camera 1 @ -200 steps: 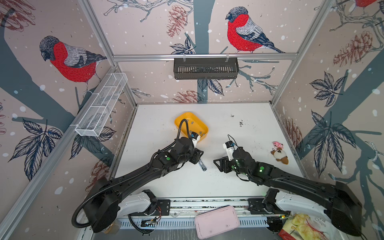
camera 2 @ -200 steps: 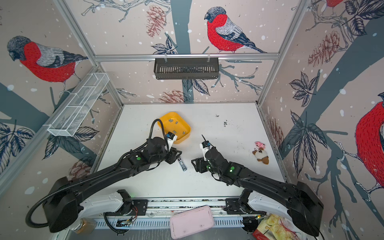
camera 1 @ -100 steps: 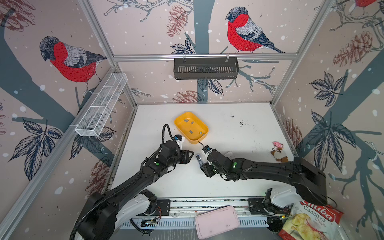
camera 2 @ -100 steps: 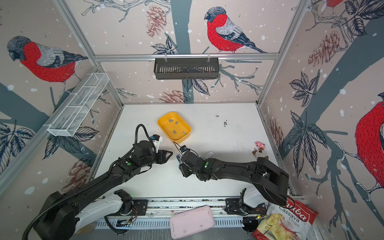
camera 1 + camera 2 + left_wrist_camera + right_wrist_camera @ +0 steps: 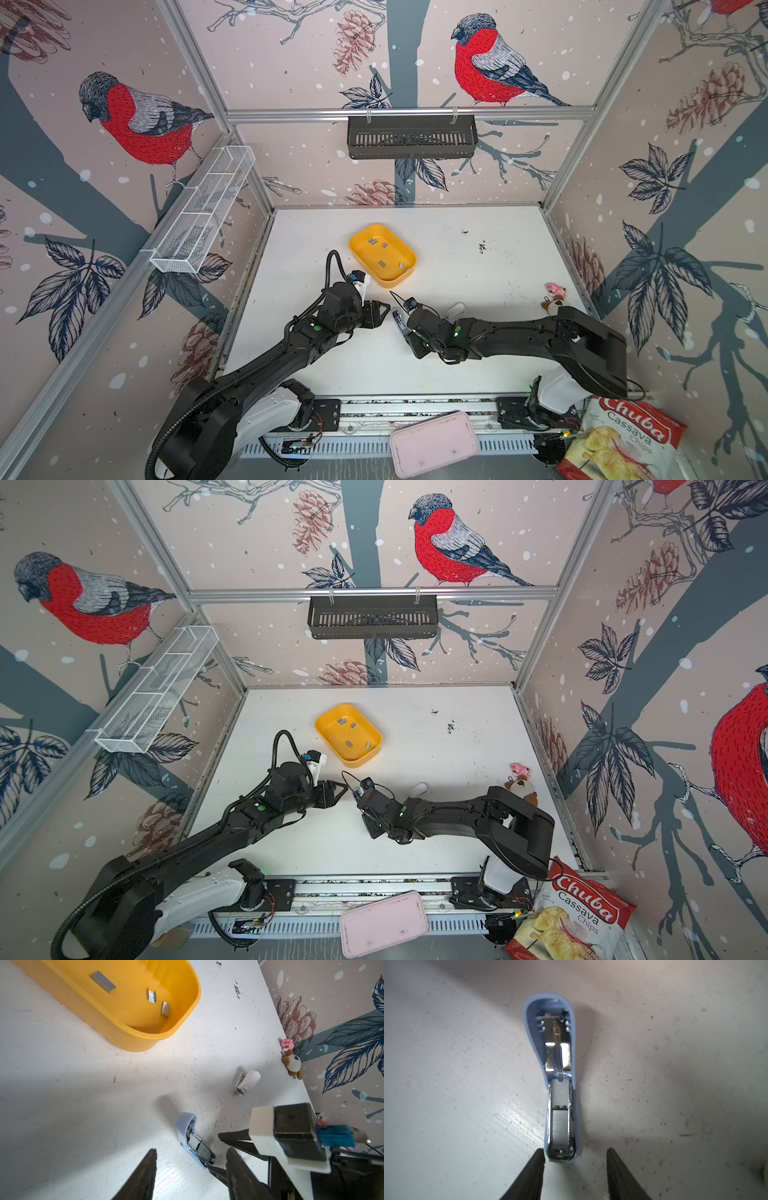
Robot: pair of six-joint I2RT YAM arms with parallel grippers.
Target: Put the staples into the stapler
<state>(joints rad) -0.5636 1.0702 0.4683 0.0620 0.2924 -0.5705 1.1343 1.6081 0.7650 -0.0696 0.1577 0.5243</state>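
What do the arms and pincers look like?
The left arm and right arm are black, jointed, white-based, each with a green light. A ribbed black hose loops along the left. The left gripper and right gripper have paired tapering black fingers.

Readable in both top views only on the snack bag (image 5: 615, 440) (image 5: 573, 916) past the front right corner of the tabletop (image 5: 457, 361): "Chuba" in big white letters across a slanted red band. Below that, on the white part of the same bag, "Cassava" and then "Chips" in smaller dark letters, slanted the same way. Further print lower on the bag, too small to make out.
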